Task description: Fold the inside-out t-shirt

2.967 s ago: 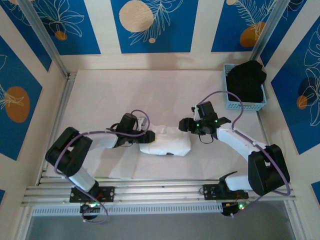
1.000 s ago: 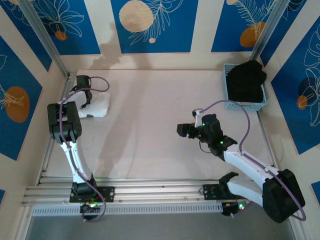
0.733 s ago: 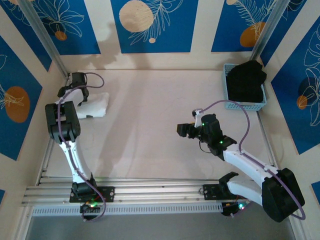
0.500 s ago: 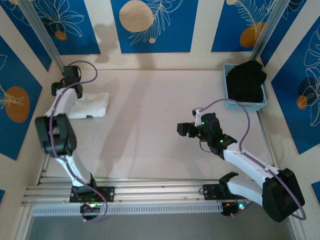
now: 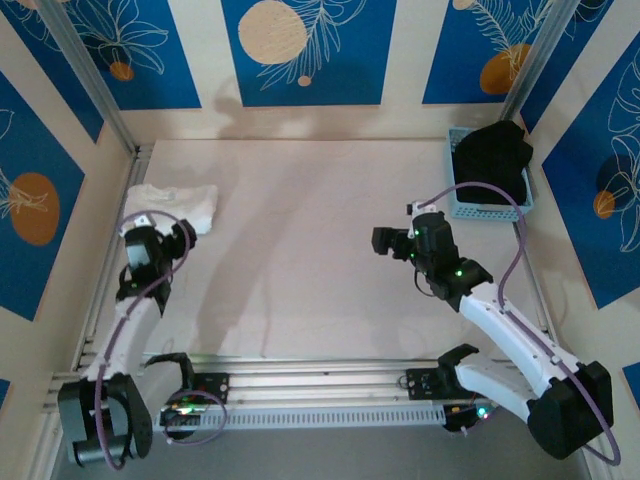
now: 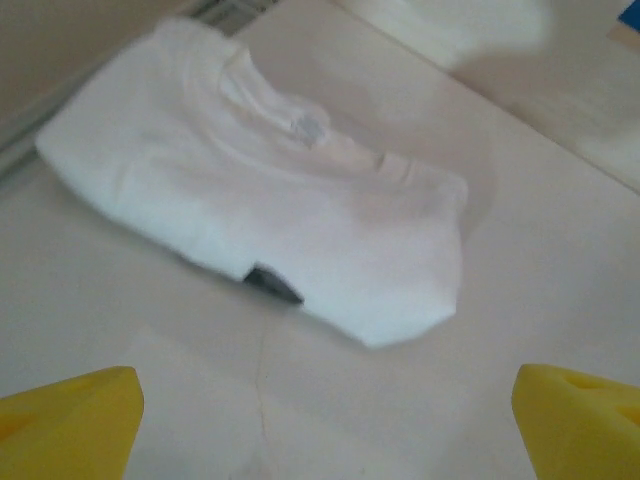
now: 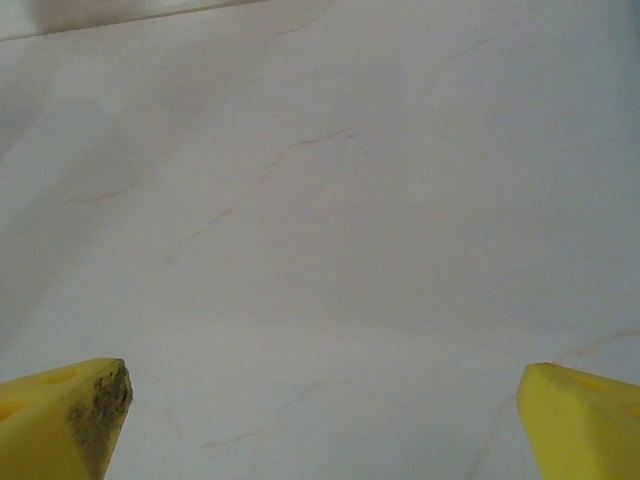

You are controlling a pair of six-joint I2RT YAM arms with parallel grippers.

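**Shirt [image 5: 180, 203] set down folded, left gripper [image 5: 182, 234] clear**

It lies at the table's [image 5: 320, 220] far-left corner. The left gripper has let go and pulled back, fingers spread wide. The right gripper [image 5: 384, 241] hovers mid-table, equally spread and empty. Folding looks finished.

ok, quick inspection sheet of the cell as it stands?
Surface: pale table, faint hairline marks.
Job's things: white t-shirt folded, lying flat at the far left corner, collar showing.
Clutter: black garment in blue basket, far right corner.
Grippers: left gripper open, fingers short of the t-shirt, not touching; right gripper open over bare table.
Cables: purple cables along both arms, free of the cloth.
Surroundings: blue patterned wall panels, aluminium frame.
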